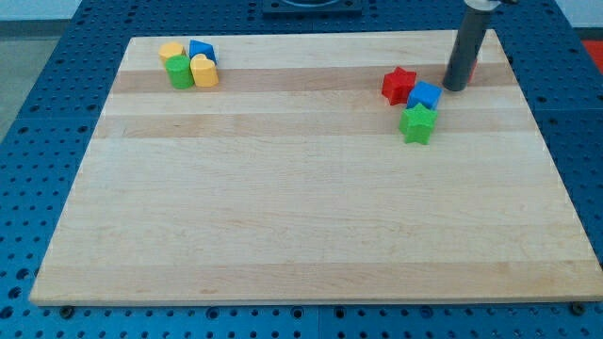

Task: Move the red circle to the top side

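Observation:
My tip [455,88] rests on the wooden board [283,207] near its top right corner. Only a thin red sliver of the red circle [474,68] shows just behind the rod on its right side; the rod hides the rest. A red star [399,85] lies left of the tip, with a blue cube [425,95] touching it just below and left of the tip. A green star [417,123] sits right under the blue cube.
A cluster sits at the board's top left: a yellow block [171,51], a blue block [203,51], a green block [179,72] and a yellow heart [204,71]. The board's top edge runs just above the red circle.

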Robot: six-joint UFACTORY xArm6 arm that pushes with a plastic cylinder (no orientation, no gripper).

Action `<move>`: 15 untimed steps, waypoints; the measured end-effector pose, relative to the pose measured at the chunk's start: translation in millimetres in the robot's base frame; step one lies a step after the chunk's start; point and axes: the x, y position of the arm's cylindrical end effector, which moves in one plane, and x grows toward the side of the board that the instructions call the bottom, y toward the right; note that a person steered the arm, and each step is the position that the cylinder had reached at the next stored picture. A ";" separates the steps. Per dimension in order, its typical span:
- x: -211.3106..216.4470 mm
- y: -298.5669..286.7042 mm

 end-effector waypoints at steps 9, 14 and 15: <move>-29.0 47.8; -100.1 70.3; -100.0 55.4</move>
